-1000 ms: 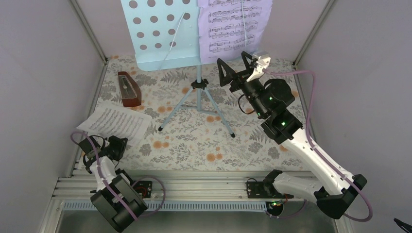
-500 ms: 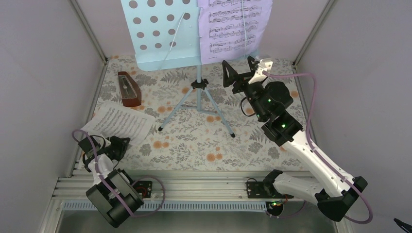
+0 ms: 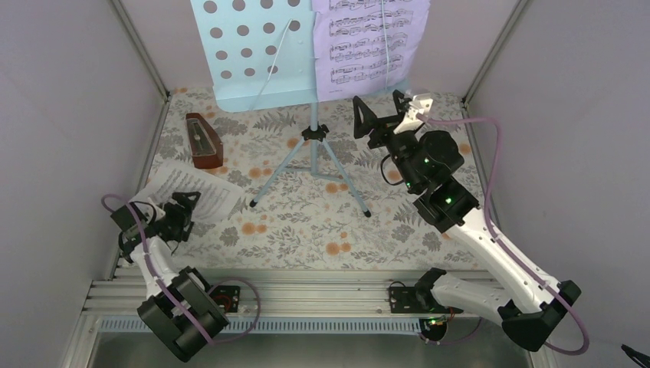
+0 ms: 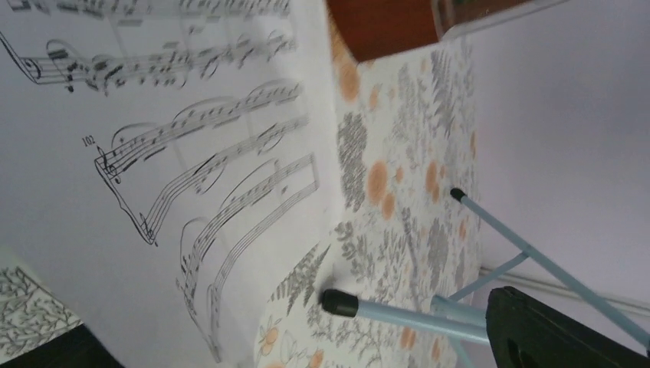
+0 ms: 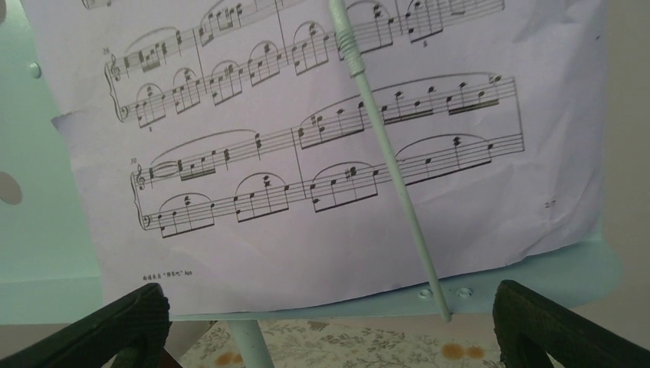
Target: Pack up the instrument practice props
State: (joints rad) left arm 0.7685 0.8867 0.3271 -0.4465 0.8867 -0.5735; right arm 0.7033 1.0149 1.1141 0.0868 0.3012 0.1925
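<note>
right claw [image 3: 376, 100]: jaws were spread wide, nothing in them, upper right of the top view
lilac page [image 5: 322, 153]: sat dead ahead, just above the fingertips, upright on the blue stand [image 3: 253, 54], long side running up the frame, thin wire arm [image 5: 383, 153] crossing it
left claw [image 3: 182, 213]: jaws apart too, empty, over the white page [image 3: 205, 192] lying curled at left, below the metronome [image 3: 205, 142]
nearer arm: right for lilac, left for white
hidden: the stand's top was cut off; couldn't tell if the left fingers touched paper
</note>
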